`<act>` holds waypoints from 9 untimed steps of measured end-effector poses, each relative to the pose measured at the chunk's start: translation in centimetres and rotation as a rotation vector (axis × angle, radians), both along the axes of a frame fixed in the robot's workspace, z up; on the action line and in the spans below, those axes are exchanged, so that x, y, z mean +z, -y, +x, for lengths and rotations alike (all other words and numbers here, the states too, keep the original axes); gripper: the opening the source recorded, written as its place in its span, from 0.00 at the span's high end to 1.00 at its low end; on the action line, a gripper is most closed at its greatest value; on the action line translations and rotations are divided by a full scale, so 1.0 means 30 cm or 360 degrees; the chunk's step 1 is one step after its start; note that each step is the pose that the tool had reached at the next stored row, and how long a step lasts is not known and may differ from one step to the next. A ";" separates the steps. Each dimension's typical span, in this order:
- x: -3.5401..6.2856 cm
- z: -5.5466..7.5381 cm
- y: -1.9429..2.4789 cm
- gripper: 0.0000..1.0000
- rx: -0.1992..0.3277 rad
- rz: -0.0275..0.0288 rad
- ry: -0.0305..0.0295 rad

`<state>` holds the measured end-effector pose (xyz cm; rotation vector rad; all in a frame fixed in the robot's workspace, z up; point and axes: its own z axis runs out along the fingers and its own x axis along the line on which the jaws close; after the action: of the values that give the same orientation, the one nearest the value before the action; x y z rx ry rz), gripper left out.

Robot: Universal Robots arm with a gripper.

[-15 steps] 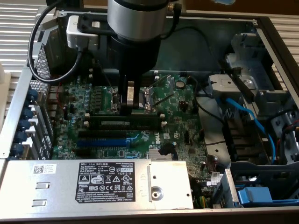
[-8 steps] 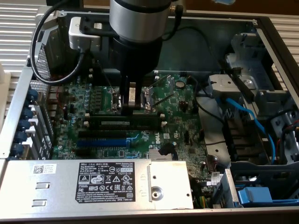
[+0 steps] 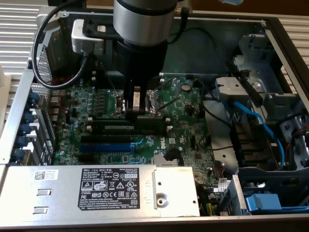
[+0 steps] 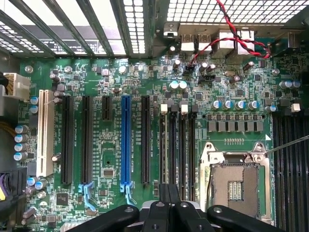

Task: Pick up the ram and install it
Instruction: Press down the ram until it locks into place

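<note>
While level among black slots (image 3: 104, 138), the ram (image 3: 133, 126) dark green, white-labelled; gripper (image 3: 135, 112) narrow above it

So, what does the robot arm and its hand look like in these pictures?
In the exterior view, the arm is a thick cylinder of brushed silver metal with a black section below it. The hand is dark, with narrow black fingers and a pale metal part between them. A black cable loops beside a light grey box at the wrist. No markings are readable.
</note>
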<state>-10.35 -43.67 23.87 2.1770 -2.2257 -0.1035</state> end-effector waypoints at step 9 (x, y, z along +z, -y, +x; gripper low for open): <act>-0.009 0.000 -0.004 0.89 0.0001 0.00000 -0.00044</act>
<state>-10.35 -43.53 23.59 2.1759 -2.2238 -0.1065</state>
